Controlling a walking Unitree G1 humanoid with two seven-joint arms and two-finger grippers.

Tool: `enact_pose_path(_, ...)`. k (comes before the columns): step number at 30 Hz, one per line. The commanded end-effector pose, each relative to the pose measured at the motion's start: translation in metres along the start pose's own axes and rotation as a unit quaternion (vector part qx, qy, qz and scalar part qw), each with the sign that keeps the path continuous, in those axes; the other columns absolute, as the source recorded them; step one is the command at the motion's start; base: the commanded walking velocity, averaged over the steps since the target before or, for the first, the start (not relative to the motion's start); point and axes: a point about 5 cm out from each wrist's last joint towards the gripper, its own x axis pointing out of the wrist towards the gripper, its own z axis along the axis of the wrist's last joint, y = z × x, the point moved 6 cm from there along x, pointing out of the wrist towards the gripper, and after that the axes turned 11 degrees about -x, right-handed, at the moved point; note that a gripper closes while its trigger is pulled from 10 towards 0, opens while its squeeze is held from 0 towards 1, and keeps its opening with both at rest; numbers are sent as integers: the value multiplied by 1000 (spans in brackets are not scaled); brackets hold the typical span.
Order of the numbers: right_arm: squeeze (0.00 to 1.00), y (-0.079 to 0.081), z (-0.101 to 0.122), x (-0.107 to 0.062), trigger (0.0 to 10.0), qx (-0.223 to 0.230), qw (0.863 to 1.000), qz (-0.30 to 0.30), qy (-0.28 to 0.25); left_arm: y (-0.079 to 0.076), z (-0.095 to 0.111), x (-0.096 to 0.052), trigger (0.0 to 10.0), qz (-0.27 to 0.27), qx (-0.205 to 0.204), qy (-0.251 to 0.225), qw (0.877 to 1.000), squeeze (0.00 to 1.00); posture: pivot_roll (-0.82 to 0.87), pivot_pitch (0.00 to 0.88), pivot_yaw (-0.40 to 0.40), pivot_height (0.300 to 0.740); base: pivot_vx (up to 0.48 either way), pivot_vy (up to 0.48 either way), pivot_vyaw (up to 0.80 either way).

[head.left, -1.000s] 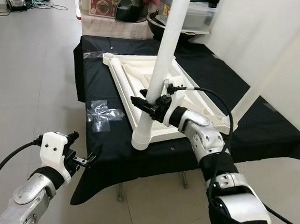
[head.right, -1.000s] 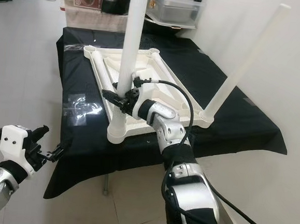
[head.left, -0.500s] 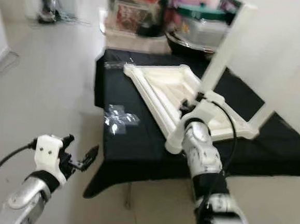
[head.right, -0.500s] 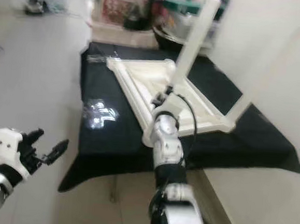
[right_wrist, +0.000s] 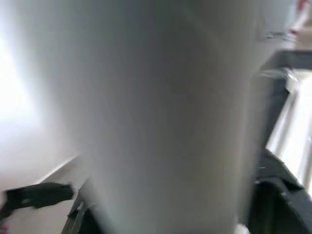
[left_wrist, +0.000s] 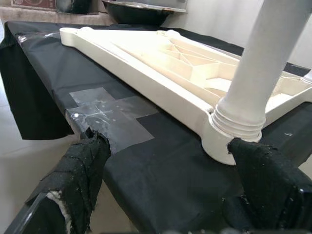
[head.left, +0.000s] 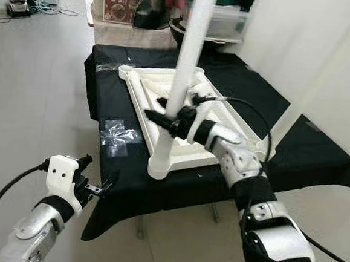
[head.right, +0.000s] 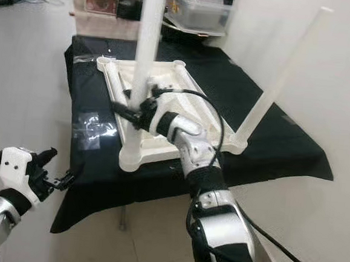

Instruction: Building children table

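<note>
Colour-wise it's pretty stark: the upside-down table top [head.left: 165, 97] is cream-white plastic, and both table legs, the near leg [head.left: 182, 77] and the far leg [head.right: 282, 79], are plain white. It all sits on a black cloth [head.left: 239, 81] with a shiny clear plastic patch [head.left: 120, 136]. The floor [head.left: 32, 95] is pale grey tile. The right gripper [head.left: 164, 119] has black fingers on a silver arm, the left gripper [head.left: 101, 187] is black with a white wrist block.

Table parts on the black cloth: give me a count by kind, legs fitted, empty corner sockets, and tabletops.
Legs fitted upright: 2, near leg held by right gripper, far leg
Empty corner sockets: 2, and
Upturned tabletop: 1
Total: 5
</note>
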Motion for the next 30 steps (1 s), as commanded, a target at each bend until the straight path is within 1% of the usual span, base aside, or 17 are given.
enact_pose_path(1,0,-35,-11,-1,0,6,988,-148,44,1,-5,-1,10000,4,-1,9,1000,0,173,0,-147,740,0,0,0)
enact_pose_path(2,0,-35,-11,-1,0,6,988,-148,44,1,-5,-1,10000,4,-1,9,1000,0,173,0,-147,740,0,0,0)
enact_pose_path(3,0,-71,-34,-25,0,54,939,-323,104,1,-5,-2,10000,5,-1,9,1000,0,176,0,-147,740,0,0,0)
enact_pose_path(4,0,-71,-34,-25,0,54,939,-323,104,1,-5,-2,10000,5,-1,9,1000,0,176,0,-147,740,0,0,0)
enact_pose_path(5,0,-88,-62,-60,0,94,873,-451,158,1,-5,-3,10000,6,-1,8,1000,0,176,0,-149,740,0,0,0)
enact_pose_path(7,0,-88,-62,-60,0,94,873,-451,158,1,-5,-3,10000,6,-1,8,1000,0,176,0,-149,740,0,0,0)
enact_pose_path(8,0,-88,-76,-89,0,95,820,-536,177,1,-4,-4,10000,6,-1,8,1000,0,174,0,-143,740,0,0,0)
enact_pose_path(9,0,-79,-84,-100,0,101,805,-555,185,0,-4,-4,10000,6,-2,8,1000,0,174,0,-139,740,0,0,0)
enact_pose_path(12,0,-52,-81,-86,1216,93,846,-497,170,0,-5,-4,10000,2,-2,11,1000,0,152,0,-121,740,0,0,0)
enact_pose_path(13,0,-46,-72,-76,10000,93,868,-466,143,0,-5,-3,10000,0,-2,12,1000,0,150,0,-119,740,0,0,0)
enact_pose_path(14,0,-46,-72,-76,10000,93,868,-466,143,0,-5,-3,10000,0,-2,12,1000,0,150,0,-119,740,0,0,0)
enact_pose_path(15,0,-39,-59,-60,10000,88,898,-417,108,0,-6,-3,10000,-1,-2,13,1000,0,144,0,-116,740,0,0,0)
enact_pose_path(16,1000,-29,-20,-35,10000,86,950,-301,11,0,-7,-2,10000,-3,-3,15,1000,0,140,0,-115,740,0,0,0)
enact_pose_path(21,1000,-13,18,-17,10000,90,986,-129,-58,0,-7,-1,10000,-4,-4,15,1000,0,143,0,-118,740,0,0,0)
enact_pose_path(22,0,-10,26,-16,10000,64,993,-79,-64,0,-7,0,10000,-4,-4,14,1000,0,145,0,-122,740,0,0,0)
enact_pose_path(25,0,0,24,-17,10000,-3,999,19,-44,1,-7,0,10000,-3,-4,12,1000,0,152,0,-128,740,0,0,0)
enact_pose_path(30,0,-1,9,-10,10000,-13,1000,2,-12,1,-7,0,10000,-2,-4,12,1000,0,167,0,-141,740,0,0,0)
